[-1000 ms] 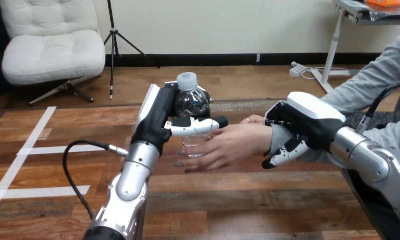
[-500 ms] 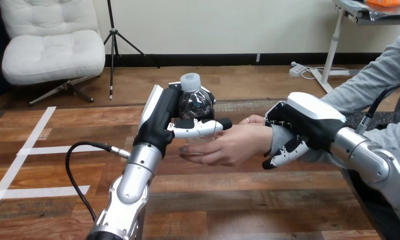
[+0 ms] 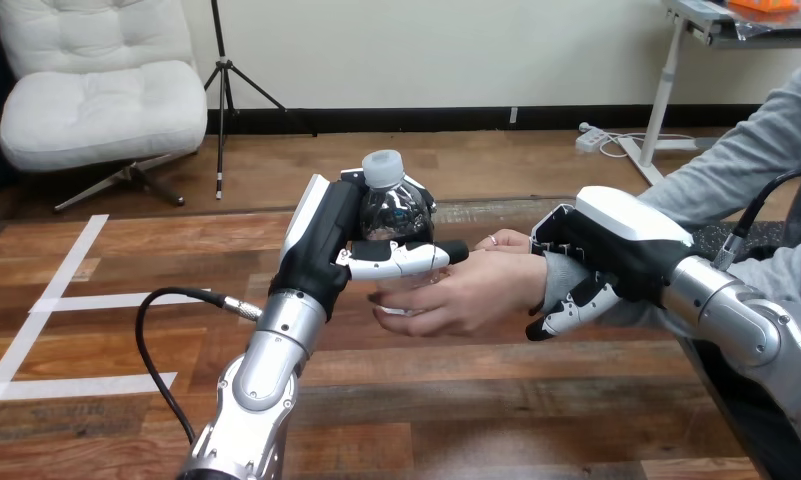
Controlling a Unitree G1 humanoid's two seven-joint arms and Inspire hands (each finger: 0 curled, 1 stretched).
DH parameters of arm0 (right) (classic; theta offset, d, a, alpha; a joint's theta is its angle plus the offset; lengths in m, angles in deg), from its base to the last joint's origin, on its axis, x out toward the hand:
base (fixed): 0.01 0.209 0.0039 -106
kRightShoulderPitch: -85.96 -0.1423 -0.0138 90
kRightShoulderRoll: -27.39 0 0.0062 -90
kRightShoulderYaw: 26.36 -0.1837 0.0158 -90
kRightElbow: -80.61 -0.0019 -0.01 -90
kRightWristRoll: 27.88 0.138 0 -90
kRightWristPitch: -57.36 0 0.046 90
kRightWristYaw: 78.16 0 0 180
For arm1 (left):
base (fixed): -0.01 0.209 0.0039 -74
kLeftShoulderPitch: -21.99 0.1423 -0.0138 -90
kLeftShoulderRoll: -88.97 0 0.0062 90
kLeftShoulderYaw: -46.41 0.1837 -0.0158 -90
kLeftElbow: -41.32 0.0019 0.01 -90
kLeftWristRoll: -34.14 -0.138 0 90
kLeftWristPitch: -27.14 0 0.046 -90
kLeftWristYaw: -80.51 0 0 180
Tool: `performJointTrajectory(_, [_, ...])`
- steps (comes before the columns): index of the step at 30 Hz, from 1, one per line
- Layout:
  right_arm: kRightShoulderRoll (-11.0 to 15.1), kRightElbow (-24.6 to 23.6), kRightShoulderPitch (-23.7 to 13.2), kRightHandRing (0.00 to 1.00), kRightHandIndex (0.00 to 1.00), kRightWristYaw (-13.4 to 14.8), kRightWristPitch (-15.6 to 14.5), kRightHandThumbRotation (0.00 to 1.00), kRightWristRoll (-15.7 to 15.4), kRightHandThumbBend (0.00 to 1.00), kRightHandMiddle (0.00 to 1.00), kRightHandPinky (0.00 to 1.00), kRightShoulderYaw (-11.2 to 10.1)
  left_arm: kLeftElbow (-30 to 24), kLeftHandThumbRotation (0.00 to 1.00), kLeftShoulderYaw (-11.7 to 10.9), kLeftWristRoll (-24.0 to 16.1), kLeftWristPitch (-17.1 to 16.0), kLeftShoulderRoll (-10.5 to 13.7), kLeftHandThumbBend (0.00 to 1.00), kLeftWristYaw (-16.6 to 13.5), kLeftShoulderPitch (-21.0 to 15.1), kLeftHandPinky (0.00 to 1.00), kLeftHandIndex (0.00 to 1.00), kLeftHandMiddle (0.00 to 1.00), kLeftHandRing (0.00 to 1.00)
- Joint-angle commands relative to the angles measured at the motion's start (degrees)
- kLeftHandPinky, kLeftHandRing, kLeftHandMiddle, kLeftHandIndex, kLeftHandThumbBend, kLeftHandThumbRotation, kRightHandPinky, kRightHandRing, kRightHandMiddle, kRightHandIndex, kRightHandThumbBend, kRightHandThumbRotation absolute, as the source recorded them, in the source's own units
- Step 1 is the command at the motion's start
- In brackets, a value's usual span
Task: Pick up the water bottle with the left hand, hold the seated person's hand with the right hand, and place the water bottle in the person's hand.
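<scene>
Fingers clasp the water bottle, upright, cap uppermost.

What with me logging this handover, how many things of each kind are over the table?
Robot hands: 2, the left hand and the right hand
Water bottle: 1
Person's hands: 2
Total: 5

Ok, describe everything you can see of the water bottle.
The water bottle is clear plastic with a white screw cap. It is roughly upright and held in the air. The left hand grips it, fingers curled round its body and thumb across its front. Its lower part rests in the person's hand, whose fingers curl round it.
</scene>
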Motion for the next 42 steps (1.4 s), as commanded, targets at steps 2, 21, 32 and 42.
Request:
performJointTrajectory(2, [-0.11,-1.21,-1.83,0.26,0.31,1.82,1.10,0.00,1.11,0.84,0.31,0.22,-1.82,-4.90,0.00,0.62,0.95,-0.43,-0.60,0.73,0.94,-1.35,0.30,0.40,0.40,0.36])
performJointTrajectory(21, [-0.04,-1.84,-1.90,0.26,0.32,1.10,0.22,0.00,1.34,0.84,0.32,0.22,-1.94,-5.88,0.00,0.67,1.37,-0.03,-0.74,0.73,2.47,0.15,0.30,0.39,0.39,0.36])
performJointTrajectory(32, [0.09,-1.80,-1.99,0.26,0.32,1.40,0.07,0.00,0.90,0.84,0.32,0.23,-1.72,-6.74,0.00,0.56,1.56,0.98,-0.76,0.73,3.08,0.84,0.30,0.40,0.40,0.36])
performJointTrajectory(42, [0.23,-2.14,-1.92,0.27,0.32,1.32,-0.30,0.00,0.65,0.84,0.32,0.23,-1.59,-6.90,0.00,-0.01,3.34,0.99,-1.07,0.73,4.36,1.09,0.32,0.41,0.42,0.39])
